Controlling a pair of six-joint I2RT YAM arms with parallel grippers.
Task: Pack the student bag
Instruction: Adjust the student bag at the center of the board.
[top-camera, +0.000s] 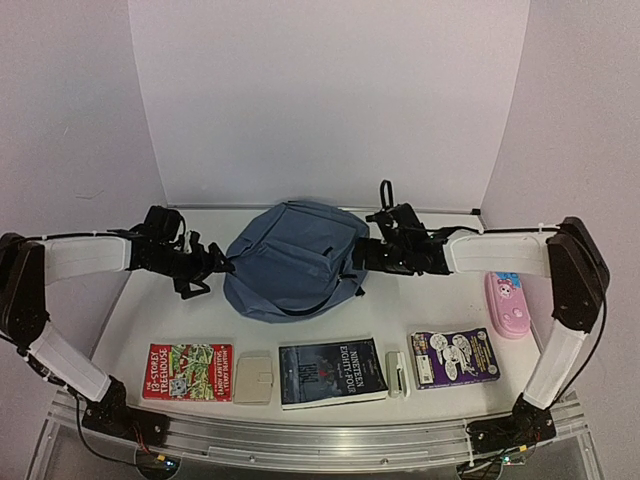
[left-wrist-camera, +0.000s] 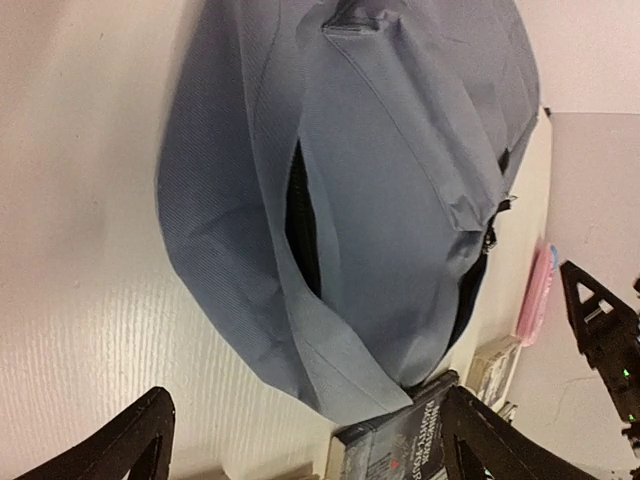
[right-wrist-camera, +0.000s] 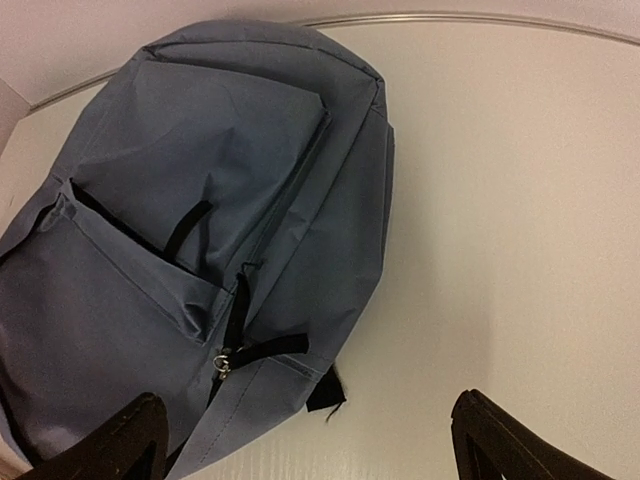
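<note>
Student bag (top-camera: 295, 262) slumped on the table (top-camera: 440, 300).
We judge it light, floppy; left fingers (left-wrist-camera: 135, 445) and right fingers (right-wrist-camera: 125, 445) spread wide, empty; best gripped at zipper edge (left-wrist-camera: 300, 215).

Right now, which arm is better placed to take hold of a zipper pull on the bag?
Right, probably. Its open jaws face the student bag, black zipper pulls just ahead of them; the left arm faces the bag's side, farther from those pulls.
</note>
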